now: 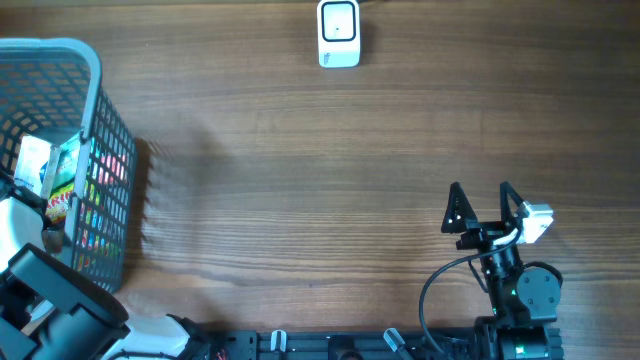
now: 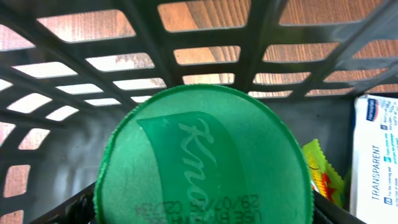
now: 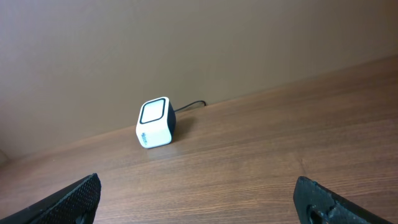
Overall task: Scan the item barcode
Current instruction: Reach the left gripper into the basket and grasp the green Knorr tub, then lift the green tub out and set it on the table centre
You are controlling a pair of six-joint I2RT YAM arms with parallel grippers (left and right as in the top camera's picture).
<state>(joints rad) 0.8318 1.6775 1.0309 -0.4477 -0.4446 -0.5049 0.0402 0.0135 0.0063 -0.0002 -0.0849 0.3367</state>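
Observation:
In the left wrist view a round green lid (image 2: 202, 162) with white "Knorr" lettering and a printed date fills the middle; it is the top of an item inside the grey mesh basket (image 1: 95, 90). My left gripper (image 2: 202, 214) is down in the basket, and its black fingers (image 2: 68, 208) are closing around both sides of the lid. No barcode shows on the item. The white scanner (image 1: 339, 33) stands at the table's far edge, also seen ahead in the right wrist view (image 3: 155, 122). My right gripper (image 1: 482, 205) hovers open and empty over the wood near the front right.
Beside the lid in the basket lie a white box marked "TRANSPARENT" (image 2: 376, 162) and a yellow-orange packet (image 2: 323, 171). The basket's mesh wall (image 2: 205, 56) rises close behind the lid. A black cable runs from the scanner toward the wall (image 3: 189, 106).

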